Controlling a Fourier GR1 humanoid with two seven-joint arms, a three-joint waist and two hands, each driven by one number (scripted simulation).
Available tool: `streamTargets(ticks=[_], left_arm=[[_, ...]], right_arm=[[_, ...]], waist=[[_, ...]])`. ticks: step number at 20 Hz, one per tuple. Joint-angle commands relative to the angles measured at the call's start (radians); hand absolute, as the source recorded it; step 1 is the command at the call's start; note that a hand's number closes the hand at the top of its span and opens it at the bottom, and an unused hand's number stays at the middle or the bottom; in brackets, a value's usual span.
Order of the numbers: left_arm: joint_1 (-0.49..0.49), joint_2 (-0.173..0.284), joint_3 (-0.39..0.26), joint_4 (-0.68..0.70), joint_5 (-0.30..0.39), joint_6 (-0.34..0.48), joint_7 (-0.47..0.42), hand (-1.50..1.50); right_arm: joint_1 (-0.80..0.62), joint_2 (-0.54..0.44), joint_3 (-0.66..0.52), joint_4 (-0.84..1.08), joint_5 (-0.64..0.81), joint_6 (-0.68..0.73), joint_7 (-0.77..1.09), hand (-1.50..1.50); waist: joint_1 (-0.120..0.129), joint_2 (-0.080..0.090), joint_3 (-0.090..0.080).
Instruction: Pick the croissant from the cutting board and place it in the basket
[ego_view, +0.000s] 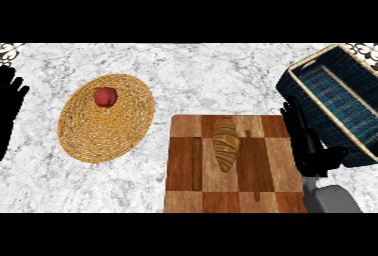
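Nearest the lower edge, right of centre, one grey forearm (332, 199) comes up into the frame and ends in the right hand (308, 142), a black shape standing along the right edge of the cutting board, its fingers straight and pointing toward the top of the frame, holding nothing. Just left of it lies the single cutting board (255, 190), a checkered wooden slab filling the lower centre of the picture, its near edge at the bottom of the scene. On the board there is one croissant (226, 143), golden brown and ridged, lying lengthwise in the upper middle of the board with its tips pointing toward the top and bottom of the frame; it sits apart from the right hand, with bare wood between them. Behind the right hand, in the upper right of the frame, stands one basket (336, 102), dark blue woven sides with a pale rim, set at a slant and running off the right edge. In the left half lies one round woven mat (88, 137), straw coloured, and on its upper part rests one red apple (105, 96). At the far left edge the left hand (9, 107) shows as a black shape, fingers up and relaxed, resting there with nothing in it. All of this stands on one white marbled counter (207, 70).
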Motion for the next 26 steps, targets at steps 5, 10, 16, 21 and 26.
streamTargets(ticks=[5, 10, 16, 21, 26], left_arm=[[-0.021, -0.034, -0.151, 0.088, -0.120, -0.018, 0.035, 0.00], [-0.020, -0.090, -0.213, 0.147, -0.128, -0.037, 0.038, 0.00], [-0.026, -0.129, -0.242, 0.175, -0.175, -0.019, 0.052, 0.00], [-0.027, -0.140, -0.234, 0.197, -0.183, 0.005, 0.042, 0.00], [-0.068, -0.134, -0.214, 0.235, -0.171, -0.020, 0.047, 0.00]], right_arm=[[-0.143, 0.005, -0.093, 0.086, -0.240, 0.449, -0.189, 1.50], [-0.185, 0.178, 0.039, -0.049, -0.043, 0.422, -0.575, -1.50], [-0.088, 0.162, 0.063, -0.138, 0.200, 0.028, -0.416, -1.50], [-0.097, -0.158, 0.024, -0.156, 0.409, -0.005, -0.179, -1.50], [-0.102, -0.400, 0.097, -0.271, 0.481, 0.218, 0.048, -1.50]], waist=[[-0.007, 0.009, 0.005], [-0.012, -0.001, 0.001], [-0.020, -0.016, -0.003], [-0.051, -0.027, -0.009], [-0.051, -0.022, -0.010]])
